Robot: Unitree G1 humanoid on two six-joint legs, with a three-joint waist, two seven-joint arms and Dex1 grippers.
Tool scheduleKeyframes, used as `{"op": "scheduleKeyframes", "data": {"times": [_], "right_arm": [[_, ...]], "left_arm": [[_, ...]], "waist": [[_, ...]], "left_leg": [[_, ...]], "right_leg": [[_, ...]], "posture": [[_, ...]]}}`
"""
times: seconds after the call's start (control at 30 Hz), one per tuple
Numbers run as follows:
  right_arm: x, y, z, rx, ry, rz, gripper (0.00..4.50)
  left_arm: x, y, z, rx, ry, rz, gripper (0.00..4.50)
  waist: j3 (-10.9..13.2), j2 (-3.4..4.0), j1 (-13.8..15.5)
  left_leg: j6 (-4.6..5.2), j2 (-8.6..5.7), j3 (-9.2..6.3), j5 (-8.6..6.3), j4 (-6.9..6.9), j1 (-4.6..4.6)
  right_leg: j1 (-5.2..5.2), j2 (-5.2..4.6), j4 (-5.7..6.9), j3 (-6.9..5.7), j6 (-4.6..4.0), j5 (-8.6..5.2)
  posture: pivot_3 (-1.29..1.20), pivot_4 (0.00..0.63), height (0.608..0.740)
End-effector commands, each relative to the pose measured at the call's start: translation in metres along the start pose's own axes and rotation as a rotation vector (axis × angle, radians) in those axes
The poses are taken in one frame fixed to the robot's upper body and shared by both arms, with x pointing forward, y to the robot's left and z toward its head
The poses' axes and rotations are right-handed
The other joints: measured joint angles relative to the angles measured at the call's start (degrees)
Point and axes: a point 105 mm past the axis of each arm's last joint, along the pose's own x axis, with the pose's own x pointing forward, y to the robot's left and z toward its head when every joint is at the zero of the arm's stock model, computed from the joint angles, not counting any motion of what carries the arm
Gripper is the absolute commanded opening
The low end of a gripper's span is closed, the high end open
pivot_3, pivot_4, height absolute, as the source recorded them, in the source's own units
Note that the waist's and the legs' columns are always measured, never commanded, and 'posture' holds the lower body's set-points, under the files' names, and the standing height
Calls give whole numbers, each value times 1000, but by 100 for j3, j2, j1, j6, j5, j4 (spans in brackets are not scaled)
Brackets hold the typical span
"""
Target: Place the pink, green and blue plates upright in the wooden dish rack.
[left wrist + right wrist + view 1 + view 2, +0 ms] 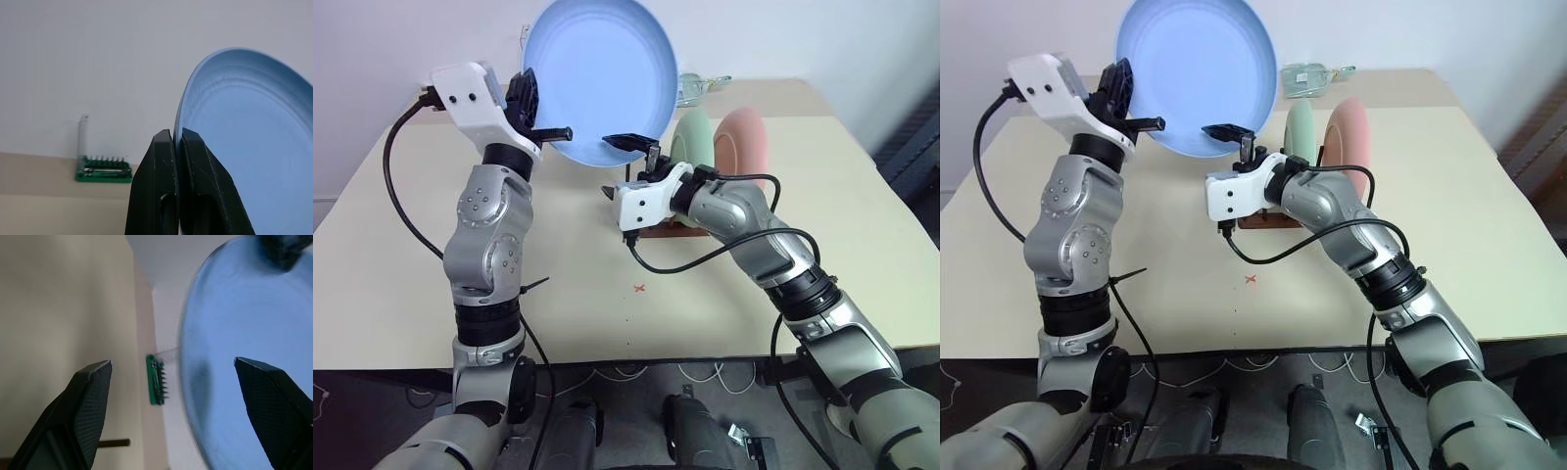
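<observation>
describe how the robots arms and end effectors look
Both arms are silver-grey metal segments with black joint rings. Each wrist carries a white housing, and a black cable loops from it along the arm. The left end effector and right end effector each have two black fingers; the right's pads look finely textured.

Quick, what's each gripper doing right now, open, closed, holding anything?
Left gripper: closed on the rim of the blue plate, holding it up.
Right gripper: open, holding nothing, its fingers on either side of the plate's lower edge.

A beige counter (431,294) carries a small red cross mark (640,288) and, at its far edge, a green-based tool holder (103,169).
</observation>
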Motion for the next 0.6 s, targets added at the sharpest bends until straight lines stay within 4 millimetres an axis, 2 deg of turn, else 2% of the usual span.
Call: {"op": "scheduleKeyframes", "data": {"times": [0.03,0.17,0.2,0.23,0.33,0.4,0.5,0.53,0.6], "right_arm": [[2,-18,6,-54,-14,-60,2725],[3,-17,4,-61,-6,-62,691],[3,-17,4,-64,-5,-62,255],[3,-17,4,-67,-5,-63,40],[2,-19,4,-92,-4,-77,0],[2,-19,5,-93,-6,-77,0],[2,-21,8,-88,-23,-88,0],[2,-23,11,-73,-41,-99,0],[1,-26,16,-45,-69,-114,0]], "left_arm": [[-1,-6,16,10,-55,-24,0],[-1,-2,16,-1,-50,-15,0],[-1,-3,16,-3,-49,-16,0],[-1,-3,16,-24,-54,-23,0],[-1,4,22,-146,-90,6,962],[-1,13,27,-198,-117,43,1987],[-1,49,42,-237,-198,210,3505],[-4,73,50,-253,-244,298,3505],[-9,101,59,-259,-287,398,3505]], "waist": [[0,0,-3],[0,0,-14],[0,0,-14],[0,0,-13],[0,0,-3],[0,-1,2],[1,-1,-15],[1,-1,-23],[1,-1,-45]], "left_leg": [[0,0,0,0,0,0],[0,1,0,0,-1,0],[0,1,-1,0,-1,0],[0,1,0,0,-1,0],[0,0,-1,0,0,0],[0,0,-2,0,2,0],[0,0,-2,0,1,0],[0,1,-2,0,1,0],[-1,3,-1,1,-2,3]], "right_leg": [[0,0,0,0,0,0],[-1,2,1,0,0,0],[-1,1,1,0,0,0],[-1,2,1,0,0,0],[0,1,0,0,0,0],[2,1,-2,0,0,0],[1,2,-1,-1,0,0],[1,2,0,-1,0,0],[-1,3,0,0,0,0]], "posture": [[0,150,740],[0,150,740],[0,150,740],[0,150,740],[0,150,740],[0,150,740],[0,150,740],[0,150,740],[0,150,740]]}}
